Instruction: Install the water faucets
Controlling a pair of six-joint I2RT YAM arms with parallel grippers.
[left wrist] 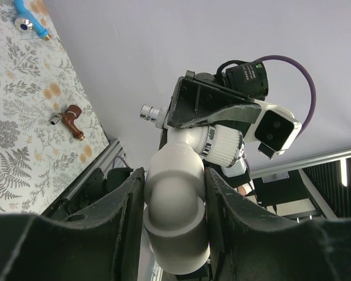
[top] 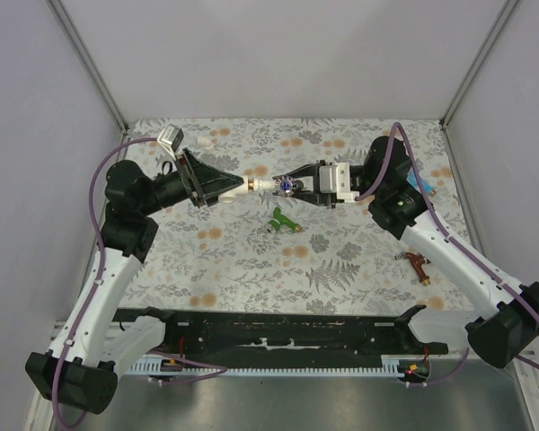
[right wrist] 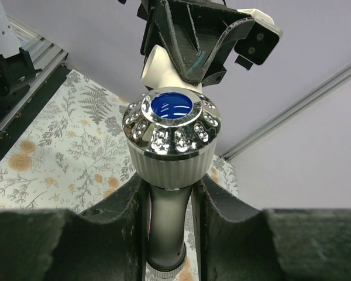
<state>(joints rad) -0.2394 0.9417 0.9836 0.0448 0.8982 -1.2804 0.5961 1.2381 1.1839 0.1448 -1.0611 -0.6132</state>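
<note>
L gripper [top: 236,189]: clamped on white elbow fitting [left wrist: 174,219], mid-air.
R gripper [top: 294,186]: clamped on white faucet [right wrist: 169,140].
White faucet: above table [top: 207,269] centre, end-on against fitting.
Other faucets: green [top: 283,220], red-brown [top: 419,265], blue [left wrist: 29,20], all lying on table.

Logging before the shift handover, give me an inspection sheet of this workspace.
Surface: floral cloth, flat.
Job's things: white faucet meeting a white elbow fitting in mid-air; green faucet, reddish-brown faucet, blue faucet lying loose.
Clutter: small white piece near far edge, unclear.
Grippers: left gripper fingers shut on the fitting; right gripper on the white faucet.
Cables: purple cable along each arm.
Surroundings: grey walls, metal frame.
</note>
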